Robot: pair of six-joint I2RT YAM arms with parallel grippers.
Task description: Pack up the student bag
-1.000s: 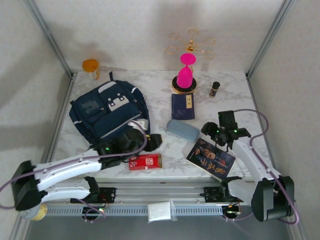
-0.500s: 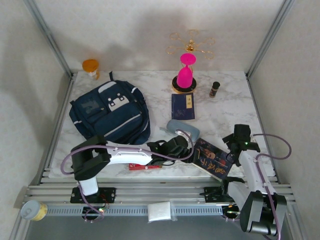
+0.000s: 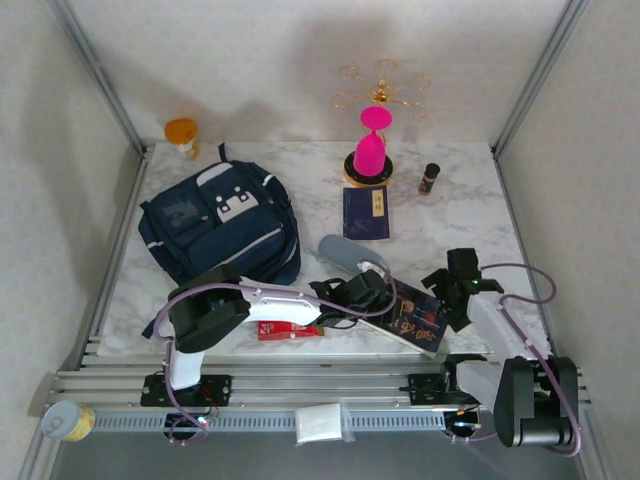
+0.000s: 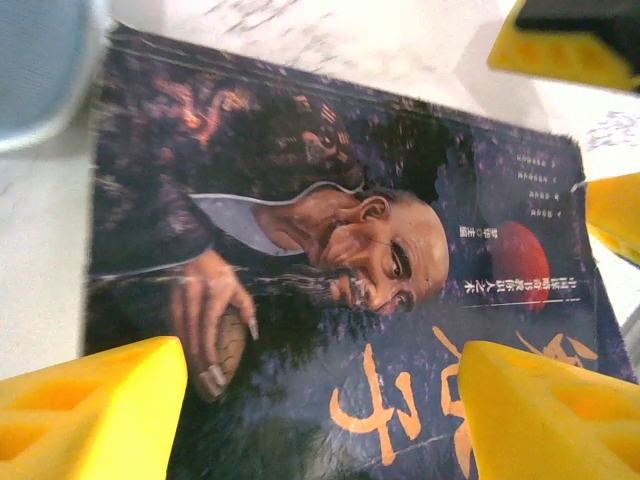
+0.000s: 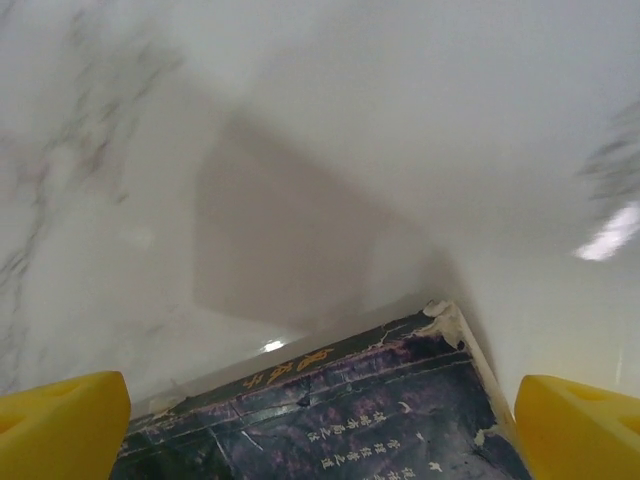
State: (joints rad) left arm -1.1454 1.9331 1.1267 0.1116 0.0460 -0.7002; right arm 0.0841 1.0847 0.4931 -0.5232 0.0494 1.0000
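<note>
One student bag (image 3: pixel 218 225) left of left tool (image 3: pixel 388 297)

Student bag (image 3: pixel 218 227): large navy backpack, white/grey front patches, lying flat, front up, table's far-left area.

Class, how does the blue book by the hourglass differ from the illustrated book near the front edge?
The blue book has a plain cover with a pale label; the illustrated book shows a bearded man. The blue book lies square to the table, the illustrated book askew. The blue book lies unattended; the left hand and right hand are at the illustrated book. Both are closed.
</note>
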